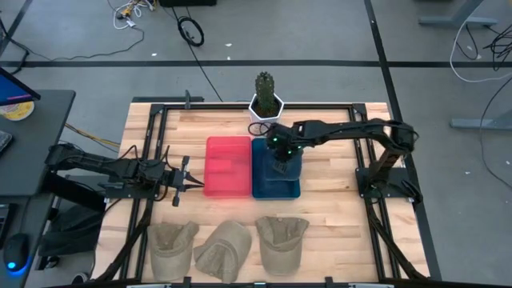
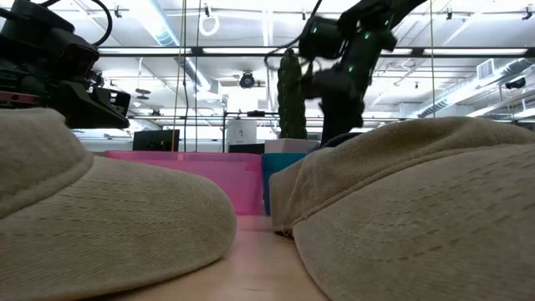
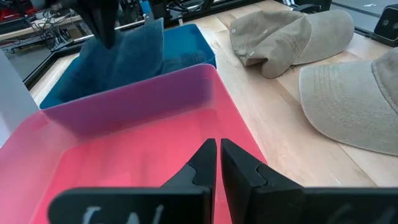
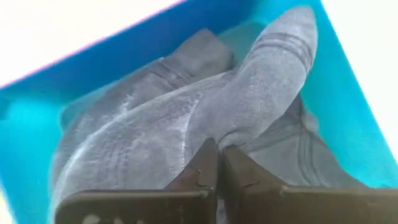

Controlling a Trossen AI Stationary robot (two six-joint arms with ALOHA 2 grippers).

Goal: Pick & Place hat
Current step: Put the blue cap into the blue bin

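Note:
A blue-grey hat point(image 4: 186, 118) is in the blue bin point(image 1: 264, 190), and my right gripper point(image 4: 214, 168) is over that bin, shut on the hat. The left wrist view shows this hat point(image 3: 124, 59) standing up under the right gripper point(image 3: 102, 22). Three tan hats point(image 1: 172, 248) point(image 1: 224, 250) point(image 1: 282, 240) lie in a row on the table's near side. My left gripper point(image 3: 216, 163) is shut on nothing and hovers at the left edge of the pink bin point(image 1: 228, 166). My right gripper pinches a raised fold of the blue-grey hat's cloth point(image 4: 239, 134) between its two fingers, coming from above and pointing down. The hat hangs pulled up below the fingers, with its lower part point(image 3: 177, 62) still inside the blue bin.
The pink bin and the blue bin stand side by side at the table's middle. A cactus in a white pot point(image 1: 266, 100) stands at the far edge behind them. Bare wood lies between the bins and the tan hats point(image 1: 240, 208). A black frame point(image 1: 152, 120) borders the table.

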